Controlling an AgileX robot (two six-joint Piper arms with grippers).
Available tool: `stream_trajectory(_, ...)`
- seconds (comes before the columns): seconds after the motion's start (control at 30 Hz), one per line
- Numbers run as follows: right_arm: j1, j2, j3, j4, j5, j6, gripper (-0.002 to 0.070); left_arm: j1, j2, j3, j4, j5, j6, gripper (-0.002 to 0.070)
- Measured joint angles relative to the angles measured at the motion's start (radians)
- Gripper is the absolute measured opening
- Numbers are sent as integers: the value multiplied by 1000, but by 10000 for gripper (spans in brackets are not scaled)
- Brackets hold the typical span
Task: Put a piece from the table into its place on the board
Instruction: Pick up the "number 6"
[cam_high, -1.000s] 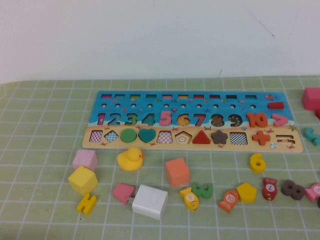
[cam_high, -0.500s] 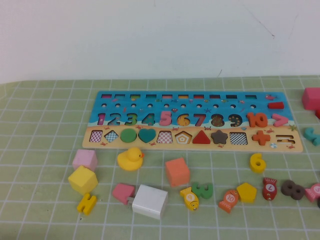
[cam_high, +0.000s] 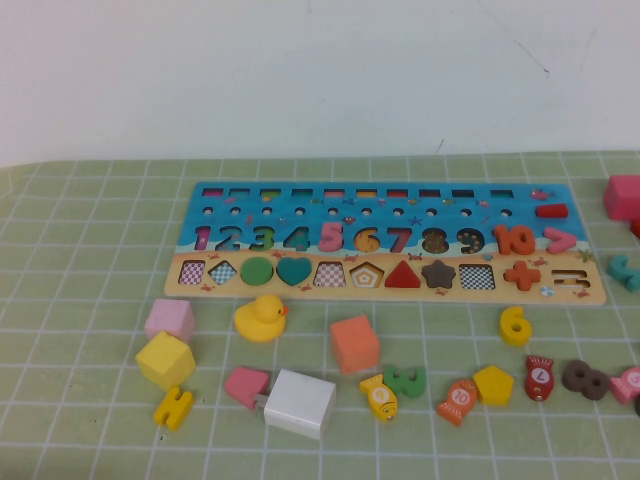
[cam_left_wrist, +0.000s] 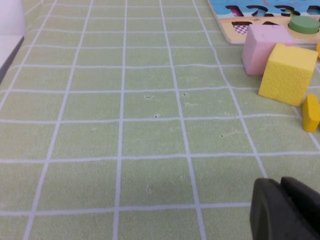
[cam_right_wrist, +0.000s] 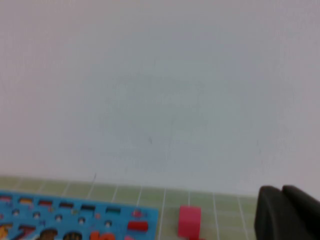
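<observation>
Right tool (cam_right_wrist: 286, 215) shut, well apart from yellow 6 (cam_high: 515, 325).

**Clutter below the puzzle**

You've got a duck (cam_high: 261, 318), an orange cube (cam_high: 355, 343) and a white block (cam_high: 299, 403) up front. Pink cube (cam_high: 169, 320) touches the yellow block (cam_high: 165, 360); fish pieces flank a pentagon (cam_high: 493, 384); brown 8 (cam_high: 583, 378) sits far right.

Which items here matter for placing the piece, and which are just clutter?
Job:
- yellow 6, loose on the table
- board
- left gripper, shut, low over the cloth
- right gripper, shut, raised

Lying about:
- rubber duck
- orange cube
- white block
- yellow pentagon
- green 3
</observation>
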Motion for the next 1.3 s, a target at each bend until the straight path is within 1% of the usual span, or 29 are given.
stream_trajectory(0.2, 0, 127, 0, -4, 11, -4, -3, 0, 0, 0, 0, 0, 0, -2)
stream_trajectory(0.3, 0, 214, 0, -2, -27, 0, -3, 0, 0, 0, 0, 0, 0, -2)
stream_trajectory(0.37, 0, 274, -5, 27, -20, 8, -3, 0, 0, 0, 0, 0, 0, -2)
stream_trajectory(0.43, 0, 330, -31, 77, 29, 10, -3, 0, 0, 0, 0, 0, 0, -2)
stream_trajectory(0.67, 0, 573, -259, 244, 369, -83, -3, 0, 0, 0, 0, 0, 0, -2)
stream_trajectory(0.87, 18, 758, -379, 314, 440, -117, -1, 0, 0, 0, 0, 0, 0, -2)
stream_trajectory(0.97, 69, 834, -399, 314, 456, -117, -1, 0, 0, 0, 0, 0, 0, -2)
stream_trajectory(1.1, 187, 917, -402, 282, 456, -80, 1, 0, 0, 0, 0, 0, 0, -2)
stream_trajectory(1.23, 310, 979, -418, 133, 454, 31, 13, 0, 0, 0, 0, 0, 0, -2)
stream_trajectory(1.3, 356, 1018, -446, 37, 474, 121, 52, 0, 0, 0, 0, 0, 0, -2)
